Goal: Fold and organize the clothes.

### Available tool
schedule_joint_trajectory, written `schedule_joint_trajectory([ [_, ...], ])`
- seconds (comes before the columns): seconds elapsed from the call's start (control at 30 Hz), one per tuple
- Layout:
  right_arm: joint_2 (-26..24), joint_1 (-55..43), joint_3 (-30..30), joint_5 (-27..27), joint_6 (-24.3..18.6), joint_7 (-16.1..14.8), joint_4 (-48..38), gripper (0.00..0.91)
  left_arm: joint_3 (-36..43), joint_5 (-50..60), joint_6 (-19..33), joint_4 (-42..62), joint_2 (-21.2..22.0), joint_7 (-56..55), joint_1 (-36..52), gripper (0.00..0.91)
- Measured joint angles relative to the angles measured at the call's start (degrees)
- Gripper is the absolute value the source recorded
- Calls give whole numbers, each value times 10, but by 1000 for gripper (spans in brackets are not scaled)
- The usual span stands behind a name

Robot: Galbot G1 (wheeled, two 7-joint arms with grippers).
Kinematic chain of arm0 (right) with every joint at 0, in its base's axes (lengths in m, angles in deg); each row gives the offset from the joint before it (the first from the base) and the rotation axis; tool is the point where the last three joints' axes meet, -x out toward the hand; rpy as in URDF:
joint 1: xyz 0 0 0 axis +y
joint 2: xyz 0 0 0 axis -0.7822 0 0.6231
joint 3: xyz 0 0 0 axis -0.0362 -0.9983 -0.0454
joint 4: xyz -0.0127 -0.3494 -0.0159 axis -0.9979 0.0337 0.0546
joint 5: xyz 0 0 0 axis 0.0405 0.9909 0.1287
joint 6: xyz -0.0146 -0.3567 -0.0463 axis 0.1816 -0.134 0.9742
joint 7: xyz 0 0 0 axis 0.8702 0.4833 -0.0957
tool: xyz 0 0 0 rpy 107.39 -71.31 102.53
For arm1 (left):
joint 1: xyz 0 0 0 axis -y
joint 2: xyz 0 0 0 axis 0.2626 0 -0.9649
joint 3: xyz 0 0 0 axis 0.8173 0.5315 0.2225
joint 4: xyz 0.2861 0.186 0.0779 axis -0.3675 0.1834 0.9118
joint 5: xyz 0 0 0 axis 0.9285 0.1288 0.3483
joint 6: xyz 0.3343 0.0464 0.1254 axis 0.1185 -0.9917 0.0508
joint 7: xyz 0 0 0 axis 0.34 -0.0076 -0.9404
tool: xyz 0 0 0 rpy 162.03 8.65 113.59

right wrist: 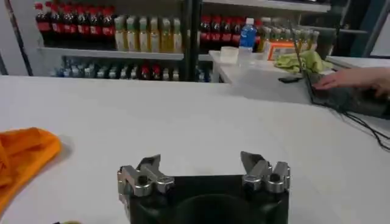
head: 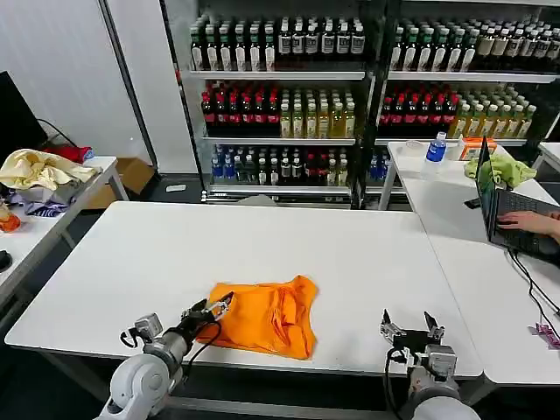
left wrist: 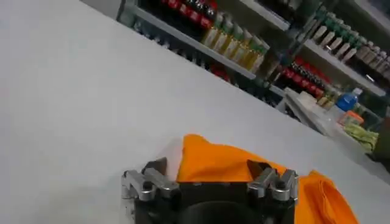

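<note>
Orange T-shirt (head: 267,319) is lying bunched up near the front edge of the white counter (head: 262,245). Left claw (head: 213,307) sits spread wide right at the shirt's left edge, gripping nothing. Right claw (head: 410,330) is parked well off to the shirt's right, also released.

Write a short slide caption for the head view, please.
Left gripper open at the folded orange T-shirt's edge; right gripper open, apart.

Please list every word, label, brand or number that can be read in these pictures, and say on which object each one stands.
No text can be read.
Orange T-shirt: no lettering shows on the visible side.
Bottles on the shelves: labels too small and blurred.
Blue-capped bottle: label unreadable.
Laptop: its screen is seen edge-on, nothing legible.
</note>
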Motion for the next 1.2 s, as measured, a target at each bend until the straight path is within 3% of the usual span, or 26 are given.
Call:
schedule_joint_trajectory([
  [0.03,0,0,0,0,0,0,0,907,1,2,1,2,2,1,-1,907],
  [0.07,1,0,0,0,1,0,0,907,2,3,2,3,3,2,-1,816],
  [0.1,1,-1,0,0,1,1,0,907,2,4,3,3,4,3,-2,665],
  [0.13,2,-1,-1,0,2,1,1,907,3,4,3,3,6,3,-2,322],
  [0.23,3,-2,-1,0,3,1,1,907,7,1,5,0,12,3,-7,71],
  [0.33,3,-1,-1,0,3,2,2,907,12,-2,8,-3,18,6,-12,20],
  [1.2,1,2,-5,0,6,5,7,907,-30,-138,15,-4,45,-20,-4,10],
])
